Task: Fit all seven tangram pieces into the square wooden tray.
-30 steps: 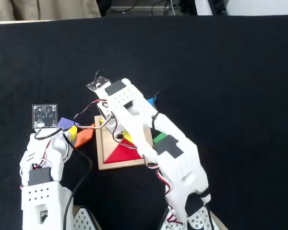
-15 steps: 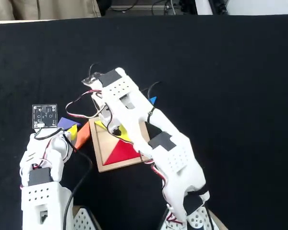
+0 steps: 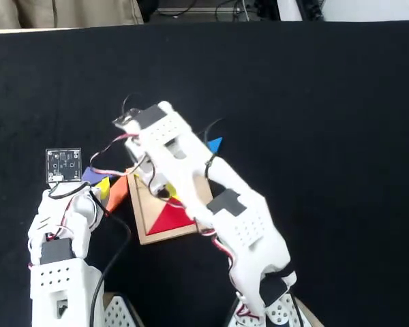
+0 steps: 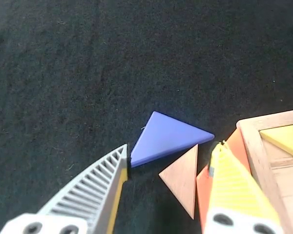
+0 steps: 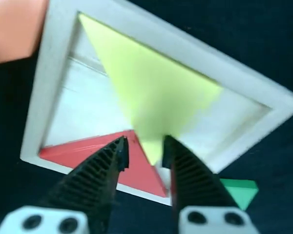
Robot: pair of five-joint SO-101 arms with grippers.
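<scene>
Two of seven pcs sat in the wooden tray (image 3: 135, 210); the rest lay loose on the black table (image 3: 327, 102).

High view: right arm (image 3: 184, 163) lay across the tray, covering most of it. Red triangle (image 3: 170, 218) showed at the tray's near side. Orange pc (image 3: 119, 193) sat against the left rim, and blue pc (image 3: 215, 144) was just beyond the arm. Vs 1 s earlier, the right arm had swung leftward & the tray had slid and turned w/ it, closing the gap to the orange pc. Left arm (image 3: 58, 231) hadn't moved.

Left wrist view: left gripper (image 4: 172, 147) was wide open, holding nothing. It hung over a violet-blue triangle (image 4: 166, 139) and a tan triangle (image 4: 183, 178), both close to the orange pc.

Right wrist view: right gripper (image 5: 144, 144) was only narrowly open, astride the tip of the yellow triangle (image 5: 146, 92). That pc lay flat in the tray beside the red one, w/ no visible clamp on it. Green pc (image 5: 239, 190) lay just outside the rim, where the arm had since come over it.

Judgement: the nudge moved the tray, not just the yellow pc, so seating prob. wasn't finished. The 5 loose pcs' approach paths had also changed, esp. on the crowded left.
</scene>
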